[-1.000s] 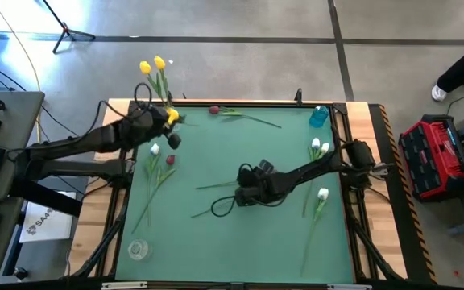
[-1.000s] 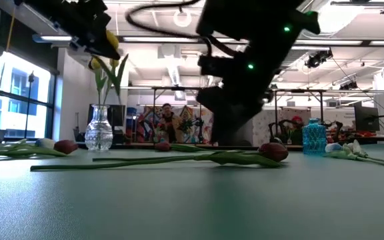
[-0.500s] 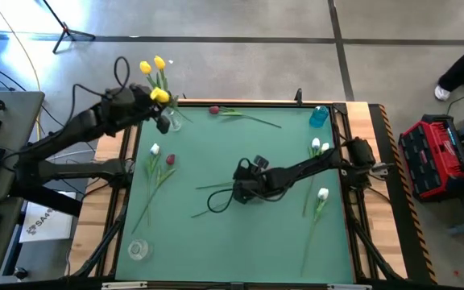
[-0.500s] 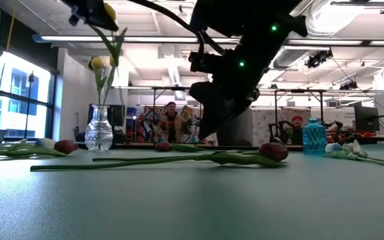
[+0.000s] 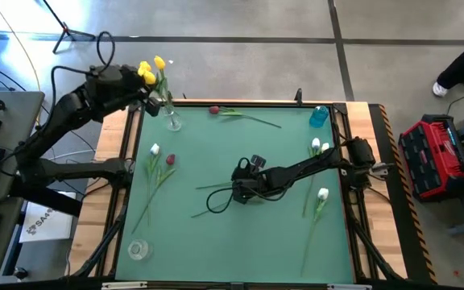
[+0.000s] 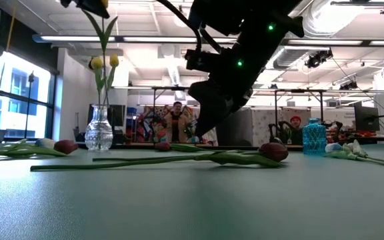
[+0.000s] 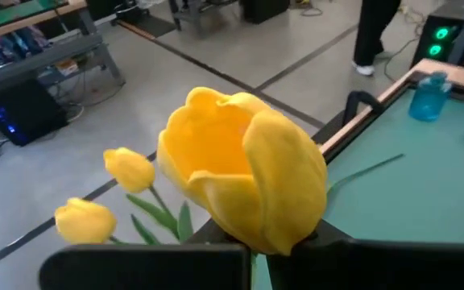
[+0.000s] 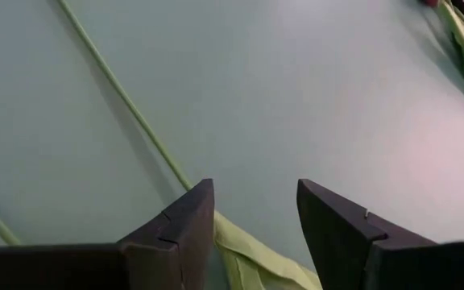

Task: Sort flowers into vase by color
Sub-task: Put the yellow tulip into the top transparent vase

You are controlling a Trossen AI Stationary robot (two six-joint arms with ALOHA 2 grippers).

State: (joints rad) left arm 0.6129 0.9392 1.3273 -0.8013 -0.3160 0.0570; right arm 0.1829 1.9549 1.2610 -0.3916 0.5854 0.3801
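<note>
Fingers of the left gripper [image 7: 256, 250] clamp a yellow tulip [image 7: 244, 179] above the clear vase [image 5: 171, 119]; right gripper [image 8: 252, 217] fingers straddle a stem [image 8: 127, 113] mid-desk; a swaying stem could miss the vase's narrow neck.

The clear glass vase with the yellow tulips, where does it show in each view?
High view: clear glass vase at the mat's far left corner.
Low view: left of centre, far back.
Left wrist view: not seen, only its tulips.
Right wrist view: not in it.
Shared landmark: the blue vase.
</note>
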